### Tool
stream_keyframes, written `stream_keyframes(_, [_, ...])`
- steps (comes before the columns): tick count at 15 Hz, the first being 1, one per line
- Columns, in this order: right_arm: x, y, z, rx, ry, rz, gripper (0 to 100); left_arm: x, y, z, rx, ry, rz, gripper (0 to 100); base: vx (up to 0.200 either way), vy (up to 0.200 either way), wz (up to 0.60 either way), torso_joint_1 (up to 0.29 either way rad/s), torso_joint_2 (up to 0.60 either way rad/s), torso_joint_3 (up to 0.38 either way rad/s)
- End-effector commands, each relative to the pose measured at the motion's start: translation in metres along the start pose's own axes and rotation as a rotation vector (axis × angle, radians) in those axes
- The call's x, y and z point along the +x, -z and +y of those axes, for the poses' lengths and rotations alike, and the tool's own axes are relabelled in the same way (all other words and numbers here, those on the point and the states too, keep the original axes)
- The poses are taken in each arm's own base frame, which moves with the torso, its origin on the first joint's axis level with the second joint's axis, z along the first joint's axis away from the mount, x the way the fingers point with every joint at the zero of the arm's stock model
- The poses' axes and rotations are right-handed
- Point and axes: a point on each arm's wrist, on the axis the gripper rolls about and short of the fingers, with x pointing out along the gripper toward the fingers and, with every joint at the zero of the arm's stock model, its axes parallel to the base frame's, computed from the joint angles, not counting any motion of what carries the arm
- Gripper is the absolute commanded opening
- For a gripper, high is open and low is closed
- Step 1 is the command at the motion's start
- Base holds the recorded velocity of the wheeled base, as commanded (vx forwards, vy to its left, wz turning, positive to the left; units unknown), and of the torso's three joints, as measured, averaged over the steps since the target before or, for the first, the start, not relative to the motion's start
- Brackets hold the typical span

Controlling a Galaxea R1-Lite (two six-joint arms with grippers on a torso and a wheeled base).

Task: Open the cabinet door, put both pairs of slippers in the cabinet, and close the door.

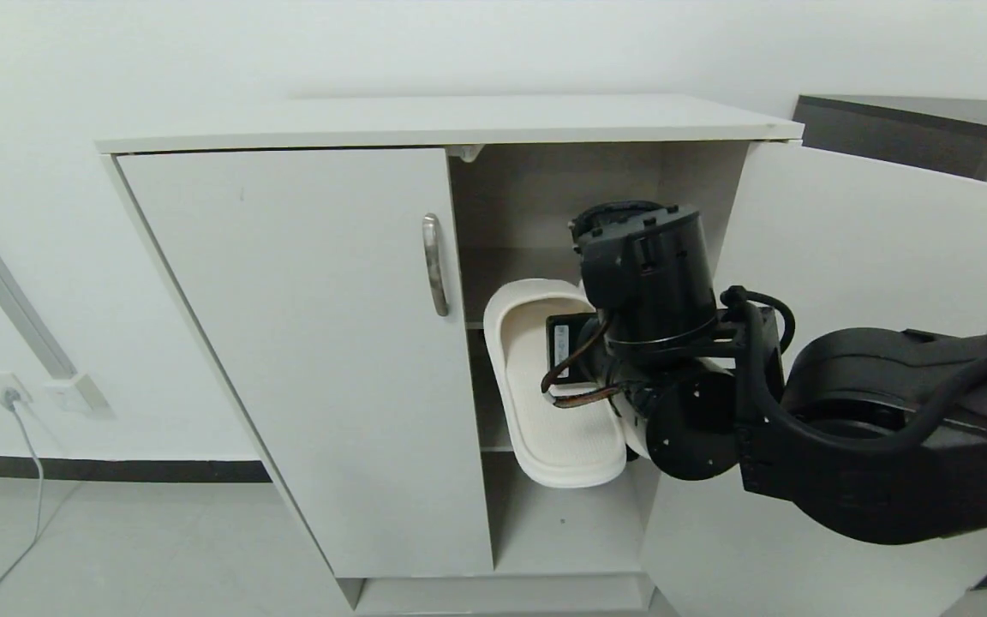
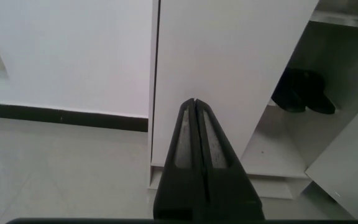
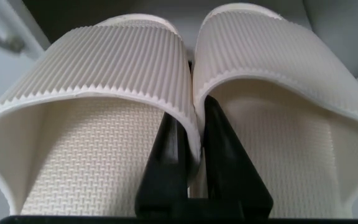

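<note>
While the right hand [image 3: 194,134] was clamped on the touching inner walls of the cream ribbed rubber slippers [image 1: 545,386], the pair hung in the open right half of the white cabinet [image 1: 459,120], toes leading inward, with the left hand [image 2: 194,109] pressed together outside.

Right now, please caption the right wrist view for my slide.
Right gripper clamps the inner edges of two white ribbed slippers side by side.

The right pincer [image 3: 193,127] grips two white slippers [image 3: 104,81] together.
</note>
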Motion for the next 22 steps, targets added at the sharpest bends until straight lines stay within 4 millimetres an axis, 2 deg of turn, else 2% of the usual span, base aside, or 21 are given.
stream_keyframes(1, [0.001, 0.001, 0.000, -0.002, 0.003, 0.002, 0, 0.000, 0.000, 0.000, 0.000, -0.001, 0.002, 0, 0.200, 0.000, 0.00, 0.002, 0.00, 0.002])
stream_keyframes(5, [0.005, 0.002, 0.000, -0.008, 0.013, 0.004, 0, 0.000, 0.000, 0.000, -0.002, -0.001, 0.002, 0, 0.050, 0.000, 0.00, 0.002, 0.00, 0.001])
stream_keyframes(8, [0.023, 0.006, -0.001, -0.028, 0.038, 0.013, 0, 0.000, 0.000, 0.000, -0.002, -0.002, 0.001, 0, 0.000, 0.000, 0.00, 0.000, 0.00, 0.000])
stream_keyframes(14, [0.065, -0.002, 0.001, 0.005, 0.075, -0.019, 0, 0.000, 0.000, 0.000, -0.004, -0.004, 0.002, 0, 0.000, 0.000, 0.00, 0.000, 0.00, 0.000])
stream_keyframes(22, [0.096, -0.009, -0.006, 0.011, 0.064, -0.036, 0, 0.000, 0.000, 0.000, -0.004, -0.004, 0.002, 0, 0.000, 0.000, 0.00, 0.000, 0.00, 0.000])
